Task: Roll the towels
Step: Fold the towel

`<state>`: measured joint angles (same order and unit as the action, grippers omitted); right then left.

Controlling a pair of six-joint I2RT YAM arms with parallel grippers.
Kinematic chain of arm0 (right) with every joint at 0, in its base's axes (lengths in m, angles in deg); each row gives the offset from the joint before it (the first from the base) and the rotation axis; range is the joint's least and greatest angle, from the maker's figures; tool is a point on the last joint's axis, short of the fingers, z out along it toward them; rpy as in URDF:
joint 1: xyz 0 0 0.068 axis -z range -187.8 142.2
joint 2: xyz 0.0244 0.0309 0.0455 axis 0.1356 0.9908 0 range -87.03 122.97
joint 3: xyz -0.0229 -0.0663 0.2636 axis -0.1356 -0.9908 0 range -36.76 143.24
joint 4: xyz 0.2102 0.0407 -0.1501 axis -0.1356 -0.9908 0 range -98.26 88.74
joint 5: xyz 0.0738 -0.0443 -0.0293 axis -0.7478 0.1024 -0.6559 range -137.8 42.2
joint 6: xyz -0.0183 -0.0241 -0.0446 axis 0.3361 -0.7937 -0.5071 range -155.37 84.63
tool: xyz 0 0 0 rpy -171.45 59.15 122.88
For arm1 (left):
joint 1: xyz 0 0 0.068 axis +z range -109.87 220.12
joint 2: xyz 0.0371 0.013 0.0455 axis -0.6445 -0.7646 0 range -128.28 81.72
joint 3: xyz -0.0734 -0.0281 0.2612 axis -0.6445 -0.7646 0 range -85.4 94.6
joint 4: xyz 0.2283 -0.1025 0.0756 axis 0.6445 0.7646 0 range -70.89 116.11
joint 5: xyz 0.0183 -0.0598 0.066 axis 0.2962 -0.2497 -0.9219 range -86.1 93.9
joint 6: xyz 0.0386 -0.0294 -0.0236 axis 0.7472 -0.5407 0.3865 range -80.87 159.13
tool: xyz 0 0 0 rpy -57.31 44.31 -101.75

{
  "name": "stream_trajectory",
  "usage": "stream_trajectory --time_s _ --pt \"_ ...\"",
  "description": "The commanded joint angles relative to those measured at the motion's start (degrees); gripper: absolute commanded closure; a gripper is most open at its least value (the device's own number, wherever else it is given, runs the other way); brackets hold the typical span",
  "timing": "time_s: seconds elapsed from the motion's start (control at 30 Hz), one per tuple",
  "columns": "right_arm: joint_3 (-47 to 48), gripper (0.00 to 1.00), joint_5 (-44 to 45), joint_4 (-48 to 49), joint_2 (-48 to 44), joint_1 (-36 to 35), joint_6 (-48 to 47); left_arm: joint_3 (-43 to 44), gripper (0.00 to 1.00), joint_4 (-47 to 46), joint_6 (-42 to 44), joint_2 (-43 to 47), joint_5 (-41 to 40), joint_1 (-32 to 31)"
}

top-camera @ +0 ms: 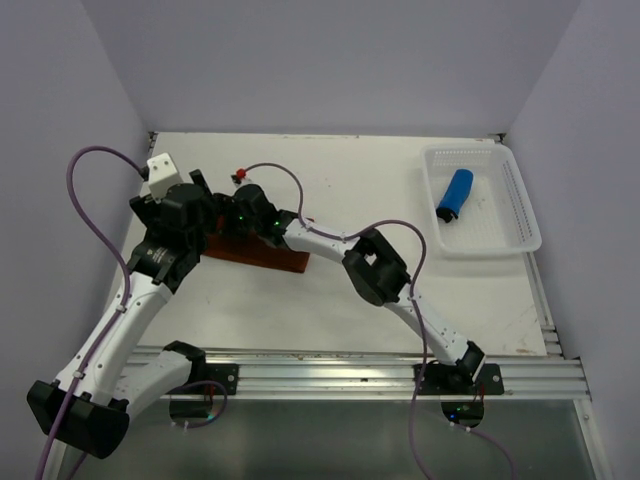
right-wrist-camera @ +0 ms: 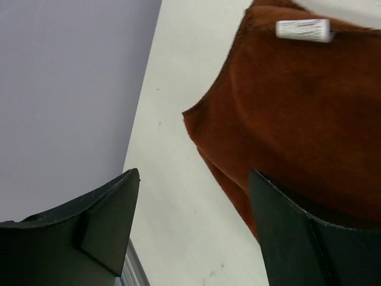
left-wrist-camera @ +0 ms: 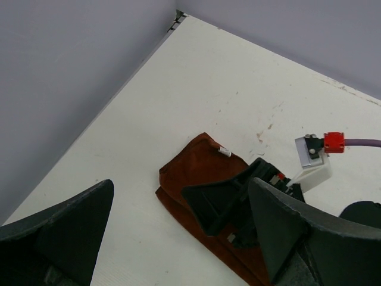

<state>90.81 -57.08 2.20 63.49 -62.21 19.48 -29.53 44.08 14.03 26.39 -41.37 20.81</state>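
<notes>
Nearest the top camera you had the two arm bases on the rail at the near edge of the bench [top-camera: 350, 180]. Both arms reached to the left half of the bench and met over the rust-brown towel [top-camera: 262, 256].

Left tool [left-wrist-camera: 178, 232]: fingers stood wide apart, nothing between them, hovering above the towel's end.

Right tool [right-wrist-camera: 193, 229]: spread apart, gripping nothing. In the right wrist view one finger [right-wrist-camera: 306, 238] sat over the towel's edge; the other [right-wrist-camera: 98, 229] was over bare bench beside it. Whether the finger touched the cloth could not be told.

The rust-brown towel lay folded in a long strip on the bench, left of centre, with a small white tag [right-wrist-camera: 303, 30] on its upper surface near one end.

A blue object with a dark end lay in the white mesh basket [top-camera: 520, 205] at the far right of the bench, well apart from both tools.
</notes>
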Motion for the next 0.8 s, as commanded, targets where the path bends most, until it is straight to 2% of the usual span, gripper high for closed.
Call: stream_trajectory --time_s 0.0,0.1,0.2,0.23,0.33,0.43,0.47,0.5,0.57,0.63,0.77 --pt "-5.3 0.23 1.46 2.16 -11.71 4.22 0.87 -0.06 0.01 -0.45 -0.83 1.63 -2.01 -0.46" --pt "-13.8 0.24 -0.13 1.81 -19.08 6.95 -0.17 -0.59 0.01 -0.45 -0.65 2.77 -2.36 -0.46" --pt "-20.75 0.27 1.28 -0.64 -25.69 8.62 -5.44 -1.38 0.01 -1.33 -0.12 3.3 -1.57 -0.46" --pt "-21.39 0.29 1.8 -2.91 -29.28 8.97 -9.81 -1.56 0.01 -1.94 0.4 3.3 -1.13 -0.46" --pt "-23.32 0.32 4.26 -19.84 -36.31 9.15 -17.92 -2.61 0.01 -3.61 1.63 3.3 2.38 -0.46" --pt "-33.49 0.41 9.18 -24.46 -45.18 9.15 -18.82 -3.14 0.01 -4.58 2.07 2.69 6.5 -0.46" --pt "-36.66 0.5 11.54 -24.73 -47.23 9.15 -18.03 -3.14 0.01 -4.84 2.16 2.6 7.21 -0.46" --pt "-43.21 0.54 11.82 -24.47 -49.42 9.15 -16.11 -3.32 0.0 -5.11 2.16 2.16 7.92 -0.38" --pt "-48.62 0.58 11.22 -23.42 -53.55 9.15 -13.47 -3.32 0.0 -5.37 2.25 1.81 9.59 -0.38" --pt "-54.43 0.58 9.64 -21.32 -54.97 9.24 -10.3 -3.58 0.01 -5.9 2.34 1.02 11.78 -0.38" --pt "-59.01 0.47 5.68 -17.44 -55.25 9.24 -6.08 -3.67 0.0 -6.25 2.34 -0.13 14.34 -0.29"
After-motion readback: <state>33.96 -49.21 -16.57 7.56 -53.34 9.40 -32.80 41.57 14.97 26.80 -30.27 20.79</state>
